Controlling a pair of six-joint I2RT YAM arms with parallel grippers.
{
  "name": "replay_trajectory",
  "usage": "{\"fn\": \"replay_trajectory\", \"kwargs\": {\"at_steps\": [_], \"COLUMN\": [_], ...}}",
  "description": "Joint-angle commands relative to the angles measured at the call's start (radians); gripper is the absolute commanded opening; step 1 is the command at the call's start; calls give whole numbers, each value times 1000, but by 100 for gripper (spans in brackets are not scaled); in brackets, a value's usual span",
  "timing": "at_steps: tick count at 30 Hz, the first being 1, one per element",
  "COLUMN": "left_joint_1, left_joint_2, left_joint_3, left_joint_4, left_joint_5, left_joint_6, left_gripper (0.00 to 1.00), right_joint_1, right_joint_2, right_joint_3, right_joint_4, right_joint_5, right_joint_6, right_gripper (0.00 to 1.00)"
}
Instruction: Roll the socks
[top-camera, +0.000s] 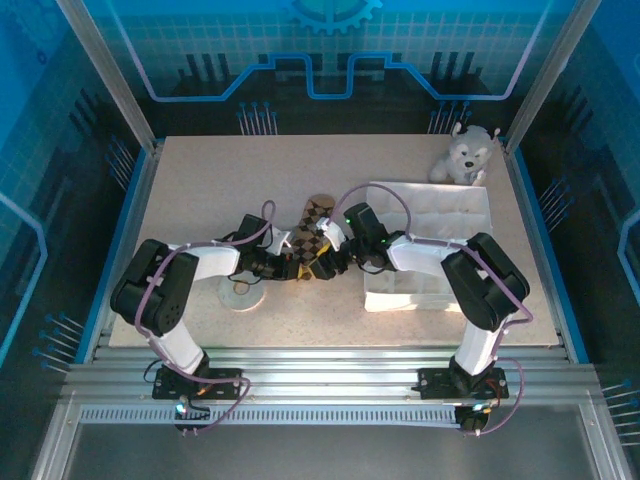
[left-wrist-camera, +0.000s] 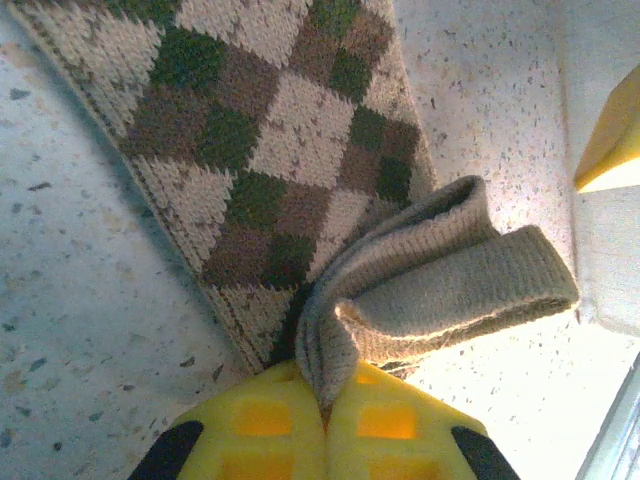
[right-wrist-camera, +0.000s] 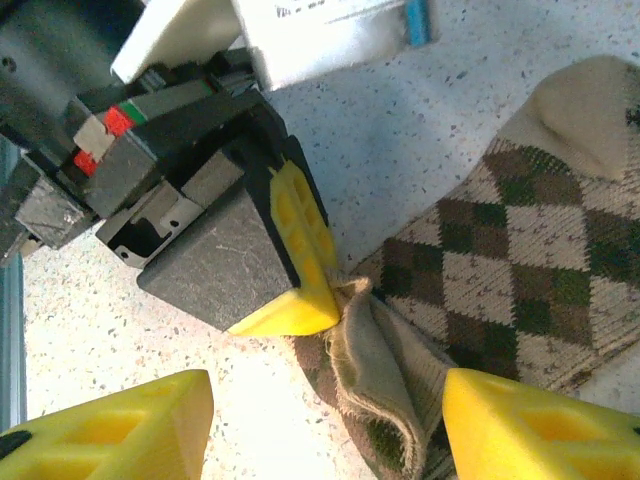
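Argyle sock (top-camera: 314, 222) lies flat on the bench (top-camera: 200, 180), just left of the white tray (top-camera: 482, 200), its long axis running from mid-bench back toward the arms. The brown, tan and green diamonds are clear in the left wrist view.

The sock's near end is doubled over. The cuff (left-wrist-camera: 440, 290) is turned back on itself in a loose fold, with the plain tan inside showing, and it stands up off the bench.

Left gripper (left-wrist-camera: 325, 390): jaws together, clamped on the cuff, with fabric pinched in the seam between the two yellow fingers. In the top view it sits at the sock's near end, on the side away from the tray.

Right gripper (right-wrist-camera: 325, 430): jaws apart, with one yellow finger on each side of the cuff and nothing pinched. I can't tell whether the finger nearer the diamonds touches the fabric. It comes in from the tray side, almost nose to nose with the left gripper, whose fingertip touches the fold in the right wrist view.

The tray is split into compartments, and the right arm crosses over its middle. Plush dog (top-camera: 465, 155) sits at the tray's far edge. Pale round disc (top-camera: 243, 293) lies on the bench well left of the tray, beside the left arm.
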Motion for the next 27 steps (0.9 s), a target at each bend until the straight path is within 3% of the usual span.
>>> {"fn": "replay_trajectory", "kwargs": {"at_steps": [1, 10, 19, 27], "left_joint_1": [8, 7, -3, -7], "left_joint_2": [27, 35, 54, 59], "left_joint_3": [26, 53, 64, 80], "left_joint_4": [-37, -68, -77, -96], "left_joint_5": [25, 37, 42, 43], "left_joint_6": [-19, 20, 30, 42], "left_gripper": [0, 0, 0, 0], "right_joint_1": [15, 31, 39, 55], "right_joint_2": [24, 87, 133, 147], "right_joint_3": [5, 89, 162, 191], "right_joint_4": [-20, -139, -194, -275], "right_joint_5": [4, 111, 123, 210], "right_joint_6": [7, 13, 4, -3], "right_gripper": [62, 55, 43, 44]}}
